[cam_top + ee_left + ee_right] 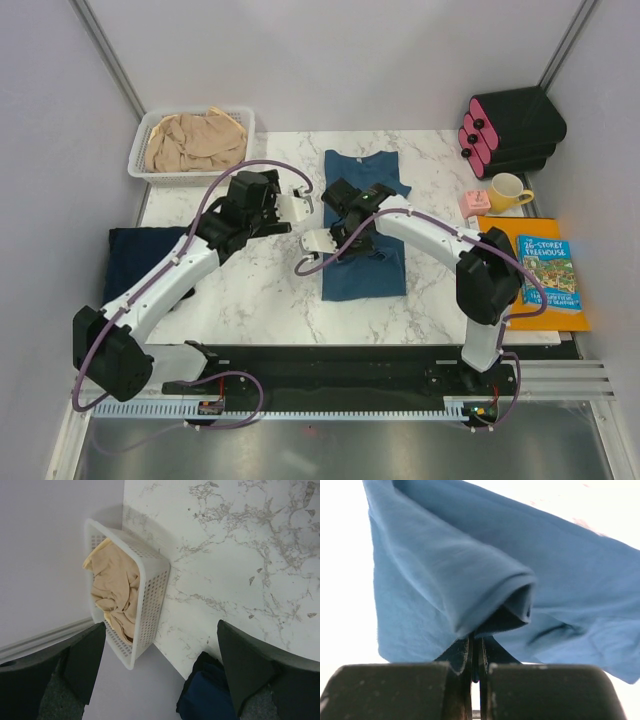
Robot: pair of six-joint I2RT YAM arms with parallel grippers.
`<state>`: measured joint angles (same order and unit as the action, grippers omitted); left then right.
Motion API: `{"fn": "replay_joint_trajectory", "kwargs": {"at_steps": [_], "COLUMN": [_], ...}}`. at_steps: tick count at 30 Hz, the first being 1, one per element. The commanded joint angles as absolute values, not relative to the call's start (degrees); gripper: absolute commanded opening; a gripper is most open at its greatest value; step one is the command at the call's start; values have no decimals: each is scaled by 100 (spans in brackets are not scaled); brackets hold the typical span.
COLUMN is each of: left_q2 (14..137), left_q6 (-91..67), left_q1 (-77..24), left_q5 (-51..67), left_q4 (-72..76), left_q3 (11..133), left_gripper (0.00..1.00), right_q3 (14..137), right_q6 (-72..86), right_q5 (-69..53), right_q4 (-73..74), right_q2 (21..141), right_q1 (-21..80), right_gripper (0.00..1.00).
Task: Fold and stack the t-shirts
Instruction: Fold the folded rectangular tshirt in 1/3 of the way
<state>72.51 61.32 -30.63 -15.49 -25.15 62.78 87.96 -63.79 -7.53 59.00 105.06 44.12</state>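
Note:
A teal-blue t-shirt (365, 265) lies lengthwise in the middle of the marble table. My right gripper (348, 205) is over its lower part, shut on a fold of the cloth. The right wrist view shows that gripper (476, 645) pinching the teal-blue t-shirt (445, 570), lifted into a rolled fold. My left gripper (250, 200) hovers open just left of the shirt, holding nothing. In the left wrist view the left gripper (161, 630) faces the table's left edge. A dark navy t-shirt (145, 255) (205, 700) lies by that edge. A beige t-shirt (195, 140) (112, 592) lies crumpled in the basket.
The white slotted basket (140, 150) (152, 587) stands at the back left corner. At the right stand a yellow mug (507, 190), a small pink block (474, 203), a book (543, 272) on an orange sheet (497, 226), and a black chest with pink drawers (510, 130).

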Motion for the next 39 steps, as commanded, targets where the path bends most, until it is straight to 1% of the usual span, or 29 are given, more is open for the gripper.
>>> {"fn": "replay_joint_trajectory", "kwargs": {"at_steps": [1, 7, 18, 21, 22, 23, 26, 29, 30, 31, 33, 35, 36, 37, 39], "left_q2": [7409, 7462, 7602, 7646, 7655, 7655, 7699, 7769, 7813, 7831, 7857, 7892, 7901, 7893, 7866], "left_q6": [5985, 6073, 6012, 5977, 5968, 5959, 5924, 5915, 5915, 5915, 5915, 5915, 5915, 5915, 5941], "left_q1": [-3094, -3076, -3076, -3076, -3076, -3076, -3076, -3076, -3076, -3076, -3076, -3076, -3076, -3076, -3076], "left_q5": [-1195, -1125, -1142, -1169, -1169, -1169, -1169, -1151, -1151, -1151, -1151, -1151, -1143, -1143, -1134], "left_q4": [-2417, -2224, -2083, -2066, -2057, -2057, -2057, -2030, -2013, -1978, -1934, -1925, -1916, -1916, -1907], "left_q3": [6302, 6205, 6179, 6179, 6187, 6187, 6170, 6179, 6187, 6205, 6214, 6249, 6249, 6249, 6232], "left_gripper": [100, 100, 100, 100, 100, 100, 100, 100, 100, 100, 100, 100, 100, 100, 100], "right_q3": [9456, 9720, 9808, 9835, 9835, 9826, 9747, 9633, 9598, 9598, 9598, 9563, 9502, 9466, 9344], "right_q6": [-6723, -6829, -6891, -6856, -6812, -6759, -6575, -6460, -6425, -6416, -6320, -6267, -6206, -6127, -5986], "right_q5": [-572, -413, -325, -299, -290, -290, -264, -211, -115, -71, 95, 184, 237, 255, 281], "right_q4": [5898, 5836, 5449, 5265, 5178, 4951, 4503, 4132, 4070, 4035, 3964, 3920, 3859, 3719, 3604], "right_q2": [10828, 11092, 11496, 11592, 11619, 11610, 11575, 11523, 11522, 11531, 11540, 11523, 11505, 11470, 11365], "right_q1": [4193, 3850, 3437, 3410, 3401, 3375, 3340, 3331, 3340, 3322, 3322, 3322, 3322, 3305, 3287], "right_gripper": [0, 0, 0, 10, 16, 19, 22, 31, 39, 44, 63, 67, 77, 79, 80]}}
